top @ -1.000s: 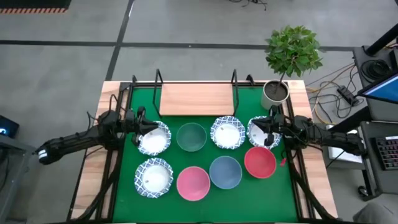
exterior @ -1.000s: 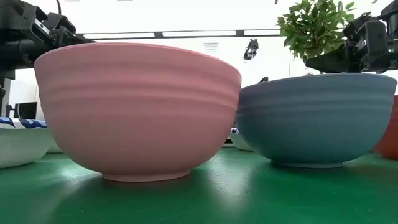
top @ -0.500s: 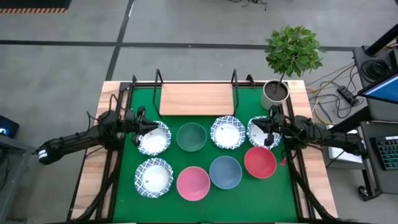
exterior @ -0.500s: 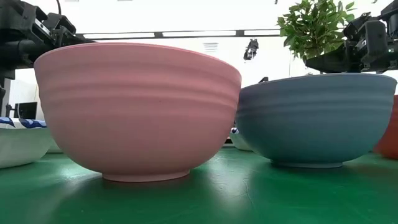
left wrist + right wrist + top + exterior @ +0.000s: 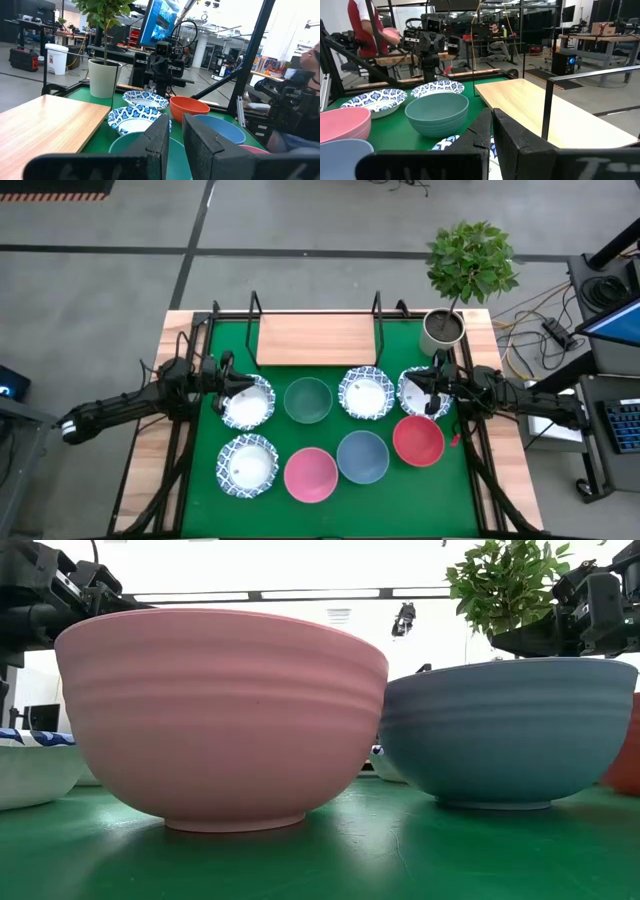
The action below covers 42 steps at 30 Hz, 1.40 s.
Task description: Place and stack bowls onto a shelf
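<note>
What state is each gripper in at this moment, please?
Left gripper: nearly closed, a narrow gap showing, holding nothing visible.
Right gripper: closed, empty.

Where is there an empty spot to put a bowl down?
The light-wood shelf board at the back is bare. Green mat shows free on both sides of it, toward the white plant pot, and along the front edge. The middle is crowded: two rows of four bowls, nearly rim to rim.

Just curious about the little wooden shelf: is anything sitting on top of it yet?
Nothing: the light-wood shelf board is bare. Whatever lies beneath the board is hidden.
</note>
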Each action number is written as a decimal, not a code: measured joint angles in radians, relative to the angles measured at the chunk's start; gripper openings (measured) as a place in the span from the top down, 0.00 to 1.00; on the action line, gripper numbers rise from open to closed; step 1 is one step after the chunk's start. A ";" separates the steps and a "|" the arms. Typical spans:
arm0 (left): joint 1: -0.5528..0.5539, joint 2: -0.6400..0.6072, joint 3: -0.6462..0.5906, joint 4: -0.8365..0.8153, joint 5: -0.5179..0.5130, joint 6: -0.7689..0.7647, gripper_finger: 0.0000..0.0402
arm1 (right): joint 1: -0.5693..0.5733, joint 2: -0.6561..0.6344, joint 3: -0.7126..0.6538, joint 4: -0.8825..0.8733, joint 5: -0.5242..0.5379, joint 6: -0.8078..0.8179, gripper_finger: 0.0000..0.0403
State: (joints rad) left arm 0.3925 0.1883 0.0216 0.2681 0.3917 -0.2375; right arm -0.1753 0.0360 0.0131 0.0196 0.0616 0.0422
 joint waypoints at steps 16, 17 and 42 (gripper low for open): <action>0.000 0.000 0.000 0.000 0.000 0.000 0.91 | 0.000 0.000 0.000 0.000 0.000 0.002 0.98; 0.000 0.000 0.000 0.000 0.000 0.000 0.91 | 0.000 0.000 0.000 0.000 0.000 0.002 0.98; 0.000 0.000 0.000 0.064 -0.060 -0.005 0.91 | 0.000 0.000 0.000 0.011 -0.022 0.355 0.98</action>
State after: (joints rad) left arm 0.3927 0.1886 0.0216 0.3319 0.3321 -0.2421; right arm -0.1753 0.0360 0.0126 0.0306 0.0395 0.3971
